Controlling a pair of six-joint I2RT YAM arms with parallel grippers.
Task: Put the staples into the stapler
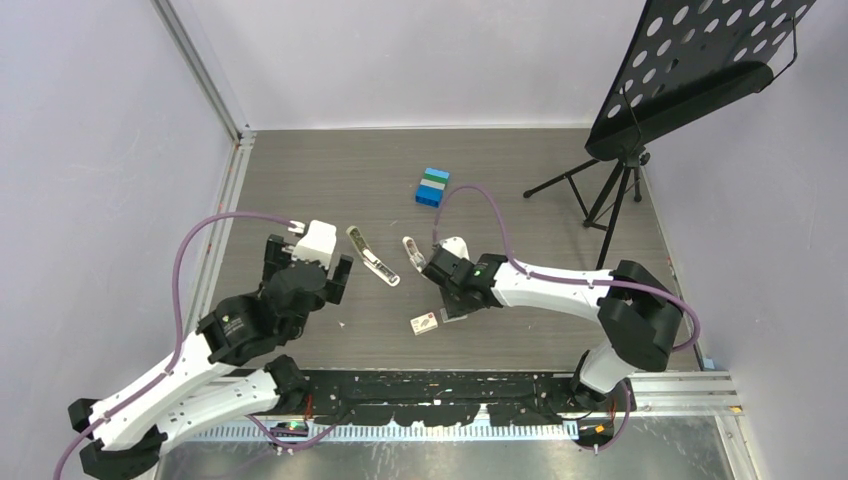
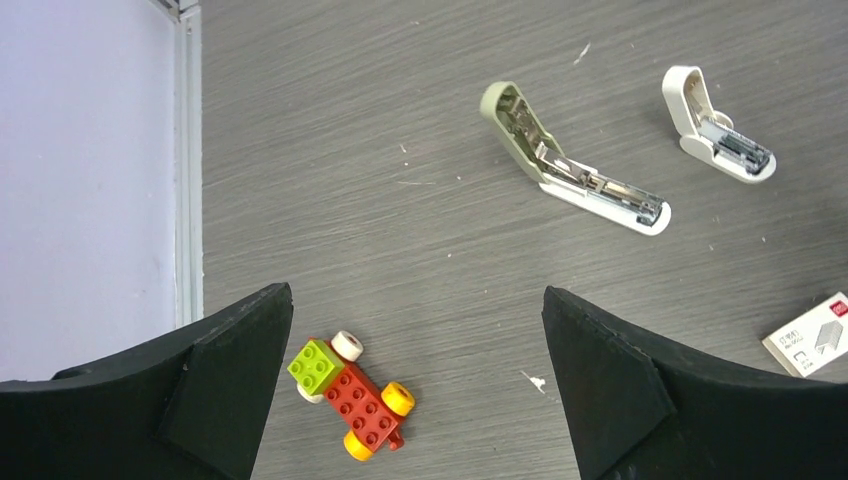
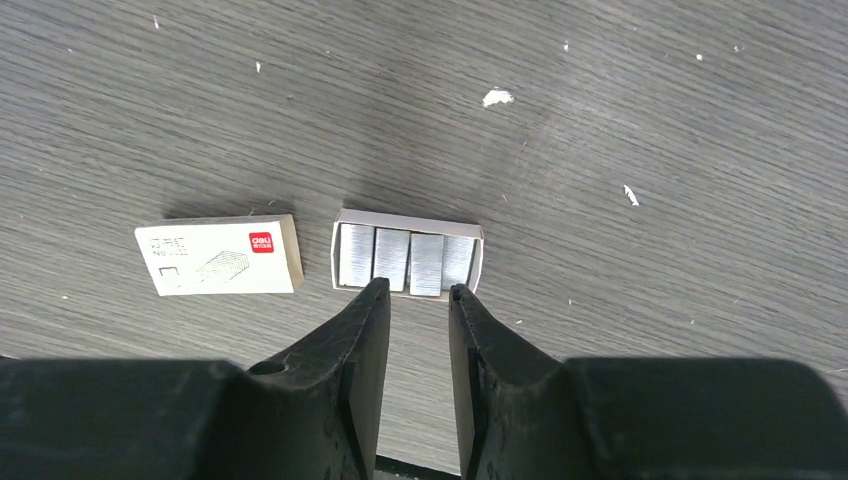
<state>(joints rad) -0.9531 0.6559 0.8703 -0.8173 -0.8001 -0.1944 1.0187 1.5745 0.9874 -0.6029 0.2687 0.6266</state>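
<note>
Nearest the arms, the staples lie in two pieces side by side on the table (image 1: 300, 180): the white sleeve (image 3: 218, 256) with its red mark, flat with its long side across the right wrist view, and just to its right the tray (image 3: 408, 262) of silvery strips, also lying crosswise. The right gripper (image 3: 418, 300) sits at the tray's near edge, its two fingers drawn close with a narrow slot of bare table between them and nothing pinched there that I can see. A little farther out, the left gripper (image 2: 415, 295) hangs spread wide over a small red and yellow brick car (image 2: 352, 395). The stapler (image 2: 570, 172) lies ahead of it and to its right, well apart, between the two arms. It is swung open with the silver channel showing, its long axis slanting from the olive top at far left down to the white end at near right. A stubby white stapler (image 2: 718, 125) lies near it. Blue bricks (image 1: 432, 187) sit farthest out.
</note>
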